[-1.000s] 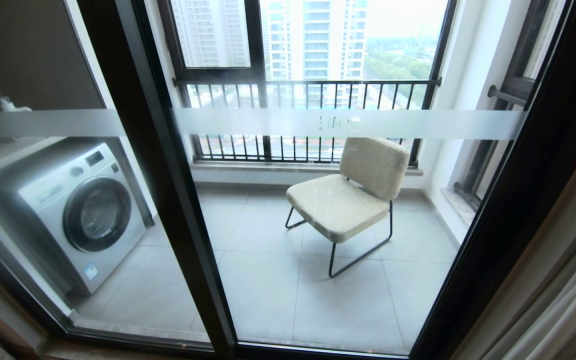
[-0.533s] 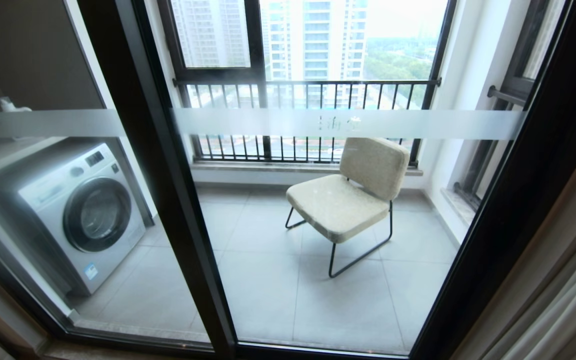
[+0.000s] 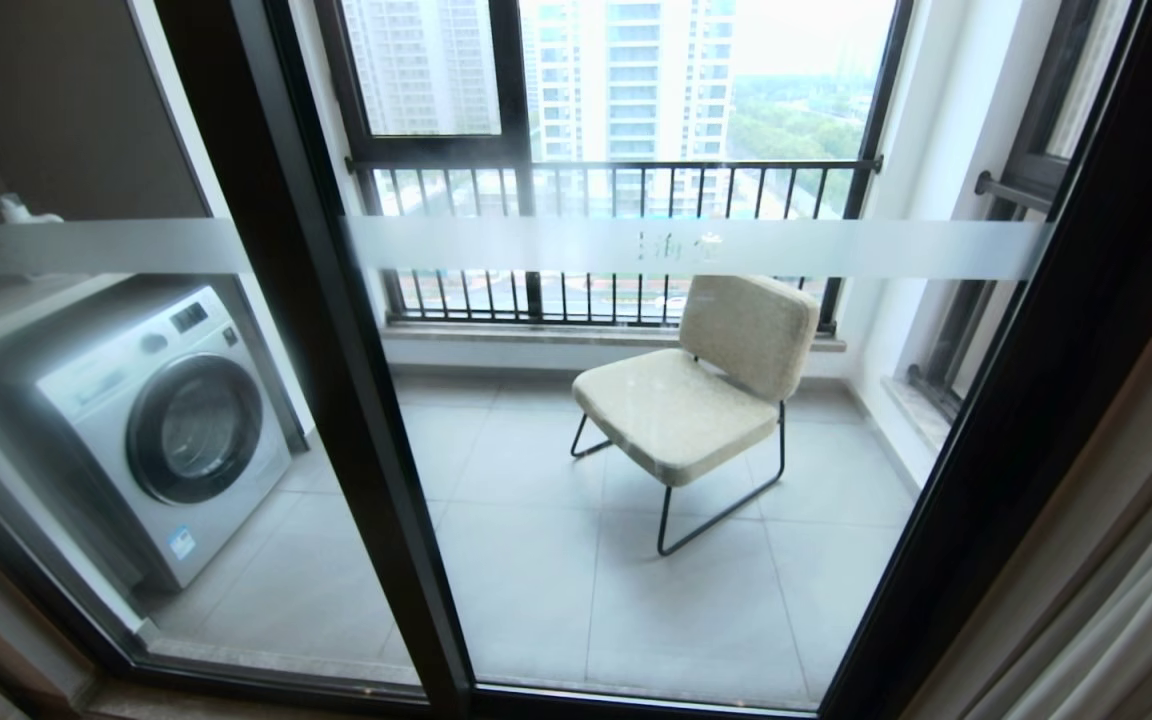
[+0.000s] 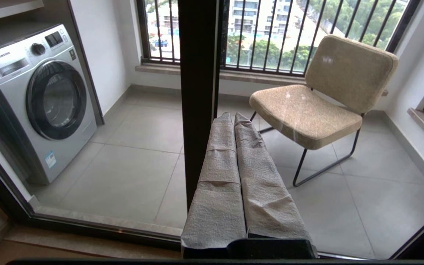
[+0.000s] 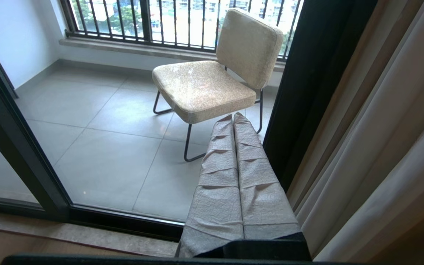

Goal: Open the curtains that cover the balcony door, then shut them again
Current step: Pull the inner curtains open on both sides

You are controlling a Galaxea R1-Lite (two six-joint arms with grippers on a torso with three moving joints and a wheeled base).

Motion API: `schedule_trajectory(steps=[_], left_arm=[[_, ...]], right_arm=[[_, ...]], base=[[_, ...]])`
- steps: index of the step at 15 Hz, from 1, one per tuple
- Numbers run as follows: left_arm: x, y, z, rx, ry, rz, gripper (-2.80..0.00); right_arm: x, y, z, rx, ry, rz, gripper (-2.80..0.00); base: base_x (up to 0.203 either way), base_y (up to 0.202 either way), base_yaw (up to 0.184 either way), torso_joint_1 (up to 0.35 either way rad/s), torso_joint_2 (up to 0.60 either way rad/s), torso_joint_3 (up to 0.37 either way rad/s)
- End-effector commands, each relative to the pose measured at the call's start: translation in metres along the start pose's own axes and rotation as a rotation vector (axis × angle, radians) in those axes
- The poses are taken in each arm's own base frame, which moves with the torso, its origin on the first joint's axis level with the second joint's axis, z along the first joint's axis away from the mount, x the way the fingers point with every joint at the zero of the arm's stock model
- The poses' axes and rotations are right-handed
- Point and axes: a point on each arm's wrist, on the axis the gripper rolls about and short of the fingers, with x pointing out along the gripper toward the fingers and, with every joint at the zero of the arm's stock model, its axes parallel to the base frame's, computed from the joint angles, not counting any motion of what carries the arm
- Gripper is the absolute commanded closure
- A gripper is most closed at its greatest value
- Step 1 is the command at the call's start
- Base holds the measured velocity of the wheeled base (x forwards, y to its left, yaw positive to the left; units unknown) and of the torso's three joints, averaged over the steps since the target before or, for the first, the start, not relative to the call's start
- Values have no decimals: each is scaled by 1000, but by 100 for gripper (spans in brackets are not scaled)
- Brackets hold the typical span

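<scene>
The balcony door [image 3: 336,350] stands uncovered: tall glass panels in black frames, crossed by a frosted white band [image 3: 696,248]. The cream-beige and white curtains [image 3: 1136,600] are gathered at the right edge of the head view. Neither gripper shows in the head view. My right gripper [image 5: 233,116] is shut and empty, its cloth-wrapped fingers [image 5: 248,173] just left of the door's black side frame [image 5: 307,92]. The curtains [image 5: 381,129] hang beyond that frame, apart from the fingers. My left gripper [image 4: 233,115] is also shut and empty, pointing at the door's middle post [image 4: 197,92].
Behind the glass are a white washing machine [image 3: 156,430] at the left, a beige chair [image 3: 696,390] on black legs, and the outer window with its barred railing [image 3: 616,180]. The door's floor track [image 5: 123,221] runs just ahead of both grippers.
The curtain folds at the lower right edge of the head view have not moved. Nothing differs.
</scene>
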Motion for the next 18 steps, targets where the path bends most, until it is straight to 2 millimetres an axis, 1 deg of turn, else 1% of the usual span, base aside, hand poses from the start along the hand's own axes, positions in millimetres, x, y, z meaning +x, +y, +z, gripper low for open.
schedule_trajectory(steps=[1,18], left_arm=[[0,0,0,-1,0,0,0],[0,0,0,-1,-1,0,0]], right_arm=[[0,0,0,23,1,-6,0],[0,0,0,31,2,-9,0]], base=[[0,0,0,0,0,0],[0,0,0,0,0,0]])
